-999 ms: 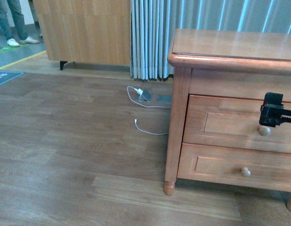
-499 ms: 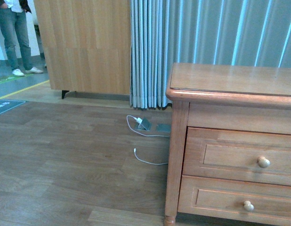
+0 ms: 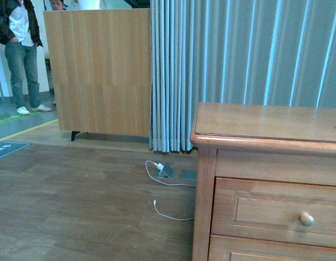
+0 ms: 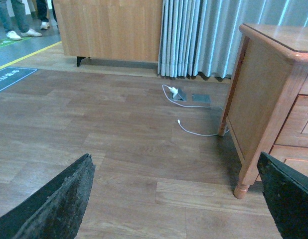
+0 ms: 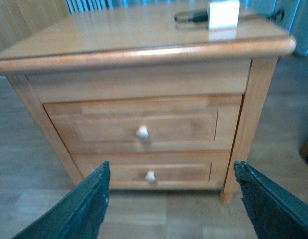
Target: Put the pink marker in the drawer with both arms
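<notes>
The pink marker shows in no view. The dresser's upper drawer (image 3: 277, 213) is shut, with its round knob (image 3: 306, 219) at the front view's lower right; neither arm appears there. In the right wrist view the drawer (image 5: 186, 125) and its knob (image 5: 142, 132) face my right gripper (image 5: 171, 172), which is open, empty and some way back from the dresser front. My left gripper (image 4: 174, 172) hangs open over bare wood floor, to the left of the dresser's corner leg (image 4: 241, 188), with nothing between its fingers (image 4: 64, 199).
A lower drawer (image 5: 184, 172) sits shut beneath the upper one. A white box (image 5: 223, 13) and a black cable lie on the dresser top (image 5: 119, 30). A white cable (image 3: 168, 215) and floor socket (image 3: 166, 171) lie by the curtain (image 3: 238, 65). A person (image 3: 24, 60) stands far left beside a wooden partition (image 3: 100, 70).
The front view has tilted upward, so the dresser sits lower in frame. The right gripper, by the upper drawer's knob a second ago, has left that view.
</notes>
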